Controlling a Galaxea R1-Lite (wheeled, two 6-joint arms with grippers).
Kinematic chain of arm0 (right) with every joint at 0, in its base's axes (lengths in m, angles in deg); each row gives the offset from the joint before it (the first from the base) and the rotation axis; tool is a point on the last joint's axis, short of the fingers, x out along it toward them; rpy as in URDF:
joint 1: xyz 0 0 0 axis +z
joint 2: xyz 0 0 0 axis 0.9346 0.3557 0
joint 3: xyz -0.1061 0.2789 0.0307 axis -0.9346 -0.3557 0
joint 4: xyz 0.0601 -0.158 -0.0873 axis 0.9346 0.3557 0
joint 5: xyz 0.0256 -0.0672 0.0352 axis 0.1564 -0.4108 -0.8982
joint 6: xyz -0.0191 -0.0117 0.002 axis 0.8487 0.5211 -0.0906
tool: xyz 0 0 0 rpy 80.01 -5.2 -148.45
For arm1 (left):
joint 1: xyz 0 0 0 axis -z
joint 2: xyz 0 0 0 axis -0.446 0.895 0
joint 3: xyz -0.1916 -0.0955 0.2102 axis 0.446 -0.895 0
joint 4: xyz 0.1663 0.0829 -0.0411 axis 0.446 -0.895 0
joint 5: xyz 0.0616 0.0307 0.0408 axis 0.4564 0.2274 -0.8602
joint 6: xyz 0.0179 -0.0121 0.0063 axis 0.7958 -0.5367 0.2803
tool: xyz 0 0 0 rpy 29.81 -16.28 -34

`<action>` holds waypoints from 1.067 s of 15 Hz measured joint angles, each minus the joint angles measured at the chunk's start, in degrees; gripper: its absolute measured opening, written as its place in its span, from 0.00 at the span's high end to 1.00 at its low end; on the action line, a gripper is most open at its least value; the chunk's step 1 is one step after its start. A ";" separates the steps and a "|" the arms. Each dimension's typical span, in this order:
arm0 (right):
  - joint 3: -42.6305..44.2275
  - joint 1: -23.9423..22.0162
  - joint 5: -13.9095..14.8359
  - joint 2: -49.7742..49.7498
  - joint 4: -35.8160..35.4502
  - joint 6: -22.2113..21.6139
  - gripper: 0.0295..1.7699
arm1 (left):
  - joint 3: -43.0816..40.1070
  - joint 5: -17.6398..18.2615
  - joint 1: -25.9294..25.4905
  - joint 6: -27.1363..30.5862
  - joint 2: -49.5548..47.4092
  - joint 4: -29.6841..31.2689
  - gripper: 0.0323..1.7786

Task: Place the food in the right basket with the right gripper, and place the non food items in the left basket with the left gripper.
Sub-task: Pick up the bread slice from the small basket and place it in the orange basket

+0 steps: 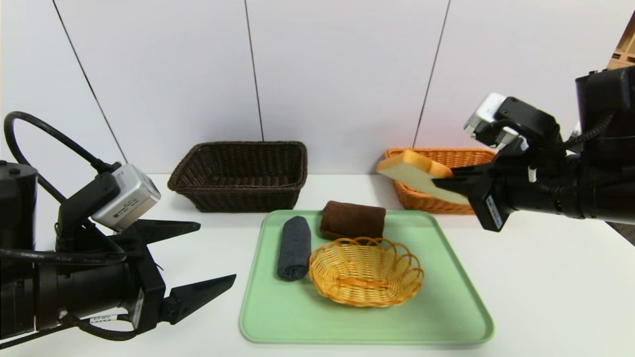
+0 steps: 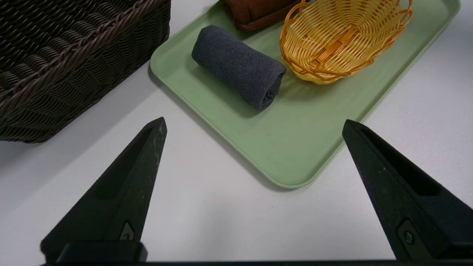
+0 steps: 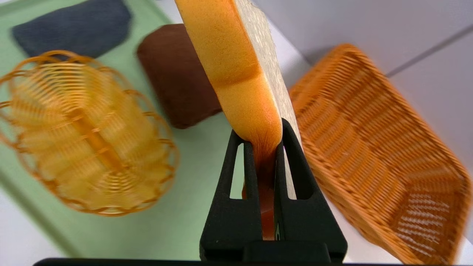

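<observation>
Right gripper point(image 3: 264, 142) clamped on bread point(image 1: 421, 178), held up in front of orange basket point(image 1: 449, 157), near it. Left gripper point(image 1: 218, 253) idle, jaws wide, left of tray point(image 1: 367, 327). Gray towel point(image 1: 294, 248), brown towel point(image 1: 353, 219), yellow basket point(image 1: 367, 277) on tray. Dark basket point(image 1: 238, 198) behind tray, toward the left.

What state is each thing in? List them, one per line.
Right gripper: shut on the bread
Bread slice: gripped, aloft
Left gripper: open, holding nothing
Orange basket: empty
Dark basket: empty
Yellow basket: empty, upright
Gray towel: rolled
Brown cloth: bundled
</observation>
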 joint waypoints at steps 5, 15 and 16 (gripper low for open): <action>8.56 -9.42 0.05 2.16 7.94 4.50 0.93 | -0.02 0.00 -0.02 0.02 0.24 0.11 0.05; 15.91 -16.41 -0.94 15.42 8.77 19.35 0.93 | -0.06 -0.09 -0.06 -0.39 1.78 0.84 0.05; 15.99 -16.92 -1.51 16.46 8.79 21.27 0.93 | -0.13 -0.11 -0.06 -0.41 1.97 0.84 0.05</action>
